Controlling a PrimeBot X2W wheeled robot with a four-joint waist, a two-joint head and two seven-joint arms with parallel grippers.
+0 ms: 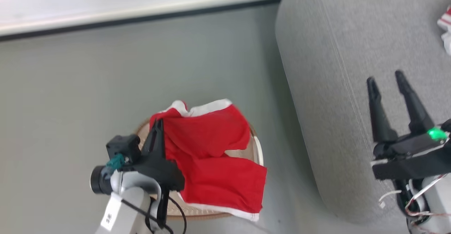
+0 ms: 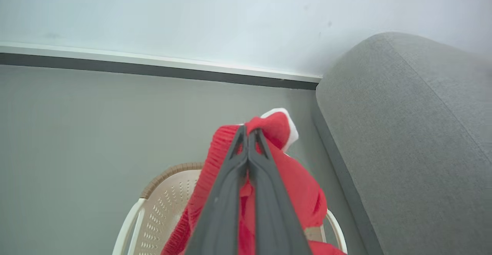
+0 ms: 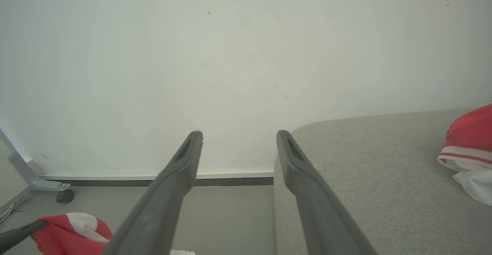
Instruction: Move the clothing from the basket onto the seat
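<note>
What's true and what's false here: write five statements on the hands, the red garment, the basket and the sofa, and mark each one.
1. The left hand is shut on the clothing. True.
2. The right hand is clamped on the basket. False: it is open and holds nothing, above the seat.
3. The clothing lies spread on the seat. False: it is over the basket, pinched by the left hand.
4. The basket stands on the floor beside the seat. True.
5. Another red and white garment lies on the seat. True.
</note>
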